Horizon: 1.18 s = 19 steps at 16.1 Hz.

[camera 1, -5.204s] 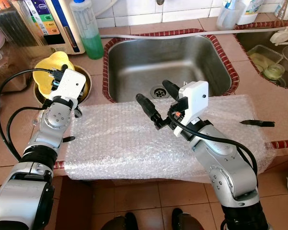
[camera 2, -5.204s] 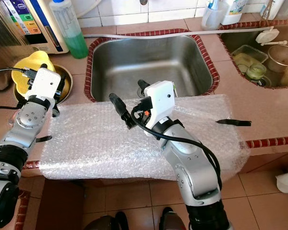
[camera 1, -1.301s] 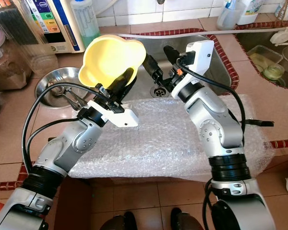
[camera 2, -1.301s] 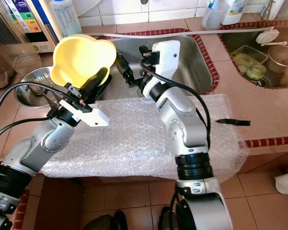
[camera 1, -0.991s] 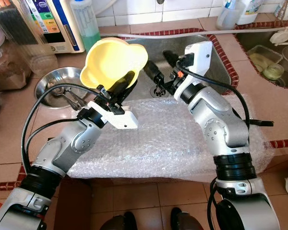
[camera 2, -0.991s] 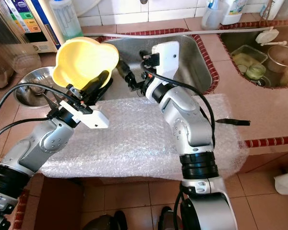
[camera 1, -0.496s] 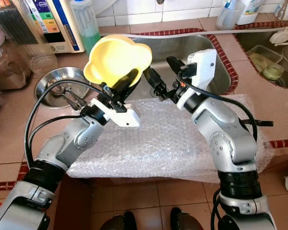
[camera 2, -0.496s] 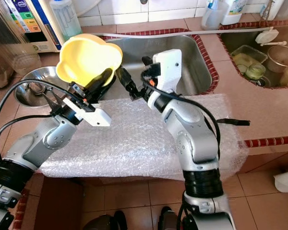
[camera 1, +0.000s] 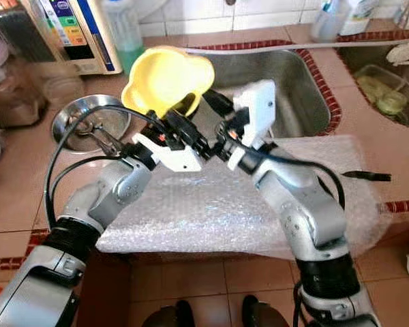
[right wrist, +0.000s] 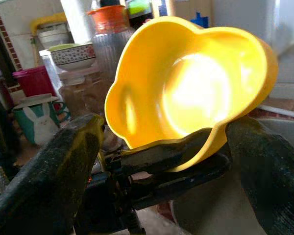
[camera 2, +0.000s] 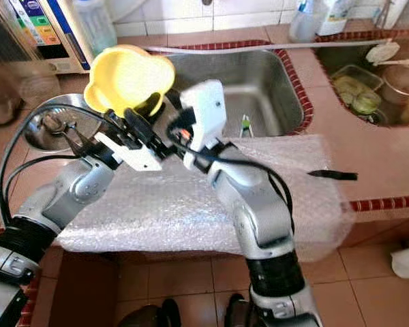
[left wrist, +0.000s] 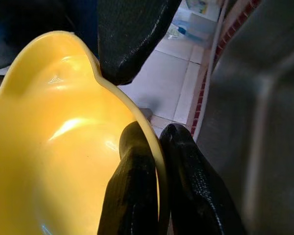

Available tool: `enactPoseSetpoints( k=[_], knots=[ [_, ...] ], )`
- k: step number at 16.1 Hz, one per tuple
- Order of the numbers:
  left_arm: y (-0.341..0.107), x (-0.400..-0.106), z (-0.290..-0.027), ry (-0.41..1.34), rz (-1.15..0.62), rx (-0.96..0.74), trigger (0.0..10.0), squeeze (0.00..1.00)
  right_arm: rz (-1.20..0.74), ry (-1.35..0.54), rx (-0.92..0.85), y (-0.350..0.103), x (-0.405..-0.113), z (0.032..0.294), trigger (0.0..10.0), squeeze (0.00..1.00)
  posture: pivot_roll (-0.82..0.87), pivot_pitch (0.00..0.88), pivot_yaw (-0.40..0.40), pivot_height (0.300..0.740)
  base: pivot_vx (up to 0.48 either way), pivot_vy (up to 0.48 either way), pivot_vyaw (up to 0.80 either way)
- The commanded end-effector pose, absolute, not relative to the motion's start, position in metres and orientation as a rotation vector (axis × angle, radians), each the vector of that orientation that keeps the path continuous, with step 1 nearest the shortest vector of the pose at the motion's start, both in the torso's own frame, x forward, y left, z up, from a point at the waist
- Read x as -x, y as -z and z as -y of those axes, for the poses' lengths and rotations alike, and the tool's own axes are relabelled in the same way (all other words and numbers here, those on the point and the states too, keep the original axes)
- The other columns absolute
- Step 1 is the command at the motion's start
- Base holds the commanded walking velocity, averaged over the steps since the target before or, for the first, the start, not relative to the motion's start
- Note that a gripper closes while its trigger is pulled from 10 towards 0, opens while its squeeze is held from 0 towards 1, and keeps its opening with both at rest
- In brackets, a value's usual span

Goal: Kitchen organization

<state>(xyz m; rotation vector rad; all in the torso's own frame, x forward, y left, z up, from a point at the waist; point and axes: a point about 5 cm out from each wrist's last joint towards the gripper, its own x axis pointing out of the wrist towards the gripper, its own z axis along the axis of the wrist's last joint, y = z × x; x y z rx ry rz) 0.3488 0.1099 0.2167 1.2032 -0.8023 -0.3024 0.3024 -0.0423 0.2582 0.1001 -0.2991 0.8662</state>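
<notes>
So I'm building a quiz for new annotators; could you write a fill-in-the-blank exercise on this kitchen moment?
1. The left gripper is shut on the rim of a ____ bowl.
2. The right gripper is ____, with one finger on either side of the bowl.
3. The sheet spread over the counter's front edge is ____ wrap.
4. Beyond the bowl lies a stainless steel ____.

Missing words: yellow; open; bubble; sink
</notes>
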Motion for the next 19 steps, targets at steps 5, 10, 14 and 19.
enactPoseSetpoints(
  k=[5,10,14,19],
  knots=[
    [-0.211,-0.346,-0.099,0.368,0.814,-1.232,10.0,0.0,0.433,-0.832,-0.046,-0.274,-0.298,0.036,10.0,0.0,-0.08,0.273,0.088,0.74,0.0,0.0,0.0],
    [-0.216,-0.357,-0.118,0.267,0.748,-1.258,10.0,0.0,0.491,-0.651,-0.028,-0.282,-0.306,0.054,10.0,0.0,-0.07,0.268,0.086,0.74,0.0,0.0,0.0],
    [-0.222,-0.351,-0.113,0.262,0.811,-1.222,10.0,0.0,0.468,-0.55,-0.069,-0.281,-0.328,0.069,10.0,0.0,-0.07,0.269,0.091,0.74,0.0,0.0,0.0],
    [-0.225,-0.344,-0.111,0.26,0.872,-1.203,10.0,0.0,0.405,-0.451,-0.11,-0.275,-0.357,0.087,8.7,0.0,-0.06,0.275,0.09,0.74,0.0,0.0,0.0]
  ],
)
